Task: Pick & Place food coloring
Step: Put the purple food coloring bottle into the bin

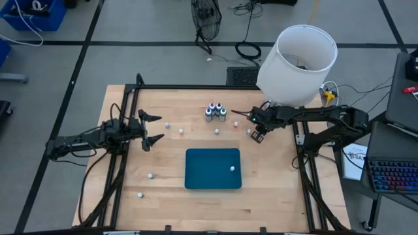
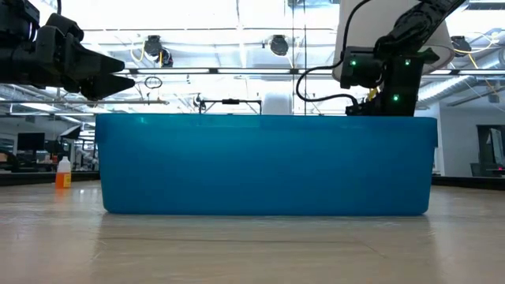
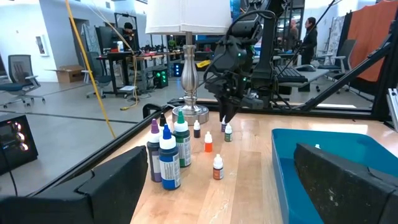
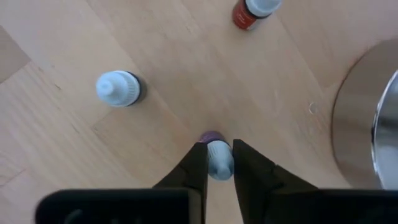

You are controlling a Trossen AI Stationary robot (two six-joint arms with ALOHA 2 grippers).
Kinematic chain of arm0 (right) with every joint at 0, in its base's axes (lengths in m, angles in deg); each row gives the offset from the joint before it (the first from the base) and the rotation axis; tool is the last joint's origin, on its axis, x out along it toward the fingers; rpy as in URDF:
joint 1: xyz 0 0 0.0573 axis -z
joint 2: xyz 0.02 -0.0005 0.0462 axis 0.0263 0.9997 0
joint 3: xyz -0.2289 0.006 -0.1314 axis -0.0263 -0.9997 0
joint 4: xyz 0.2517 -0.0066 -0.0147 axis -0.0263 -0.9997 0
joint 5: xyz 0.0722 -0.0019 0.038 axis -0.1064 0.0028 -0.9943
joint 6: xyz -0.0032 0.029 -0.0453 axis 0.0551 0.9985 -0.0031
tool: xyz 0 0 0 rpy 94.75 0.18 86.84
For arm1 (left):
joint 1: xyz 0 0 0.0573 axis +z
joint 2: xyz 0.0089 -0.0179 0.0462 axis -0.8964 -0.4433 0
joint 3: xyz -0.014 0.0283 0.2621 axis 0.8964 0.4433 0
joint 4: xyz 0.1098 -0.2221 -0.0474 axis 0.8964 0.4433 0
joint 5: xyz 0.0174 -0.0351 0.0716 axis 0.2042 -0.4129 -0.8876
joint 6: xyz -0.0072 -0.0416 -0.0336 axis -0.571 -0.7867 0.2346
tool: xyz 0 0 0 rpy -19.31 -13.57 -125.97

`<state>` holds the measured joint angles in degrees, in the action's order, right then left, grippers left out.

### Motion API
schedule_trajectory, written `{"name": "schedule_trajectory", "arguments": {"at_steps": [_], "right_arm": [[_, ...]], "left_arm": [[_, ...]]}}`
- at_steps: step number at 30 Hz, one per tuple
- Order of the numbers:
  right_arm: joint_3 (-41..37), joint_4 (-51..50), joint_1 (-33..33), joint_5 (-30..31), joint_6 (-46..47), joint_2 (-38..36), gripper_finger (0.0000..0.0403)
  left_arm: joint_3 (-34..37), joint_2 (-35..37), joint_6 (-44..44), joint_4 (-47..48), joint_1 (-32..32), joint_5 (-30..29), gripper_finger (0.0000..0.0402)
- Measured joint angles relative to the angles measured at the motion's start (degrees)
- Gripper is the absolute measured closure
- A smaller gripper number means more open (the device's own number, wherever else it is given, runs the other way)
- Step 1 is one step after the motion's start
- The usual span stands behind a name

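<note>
Wooden boards make up your table (image 1: 274, 189), framed by black rails, with a concrete floor around it and a lab of desks and monitors beyond. Your right gripper (image 4: 219, 163) hangs over the right side of the table, near the base of the white-shaded lamp (image 1: 297, 62), pointing down at the wood. Its two dark fingers (image 4: 194, 167) are drawn close on a small food coloring bottle (image 4: 216, 152) with a white cap and purple body, one finger touching each side of the cap; the bottle stands upright on the table. In the right wrist view you see two more small bottles on the wood nearby: one with a white cap and dark body (image 4: 119, 88), well apart from the fingers, and a red-bodied one (image 4: 254, 12) farther off toward the lamp base. Four larger bottles stand clustered (image 1: 215, 111) at the far middle of the table, left of your right gripper. Other small bottles are scattered on the wood, including a pair (image 1: 174, 126) left of the cluster and two (image 1: 145, 185) near the left front. Your teal tray (image 1: 199, 173) sits at the near centre, with one small bottle (image 1: 232, 168) inside, toward its right edge. Your left gripper (image 1: 151, 128) waits over the left side of the table, its fingers spread wide and holding nothing.
</note>
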<state>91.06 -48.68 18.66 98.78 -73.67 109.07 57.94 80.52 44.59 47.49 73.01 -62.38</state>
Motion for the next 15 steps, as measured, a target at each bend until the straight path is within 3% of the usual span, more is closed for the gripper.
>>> {"name": "schedule_trajectory", "arguments": {"at_steps": [8, 15], "right_arm": [[0.0, -0.7, -3.5, -0.1, -0.5, -0.9, 0.0365], [0.0, -2.0, -10.6, -0.2, 5.1, -6.7, 0.0365]], "left_arm": [[0.0, 0.0, 0.0, 0.0, 0.0, 0.0, 0.0002], [0.0, 0.0, 0.0, 0.0, 0.0, 0.0, 0.0002]]}}
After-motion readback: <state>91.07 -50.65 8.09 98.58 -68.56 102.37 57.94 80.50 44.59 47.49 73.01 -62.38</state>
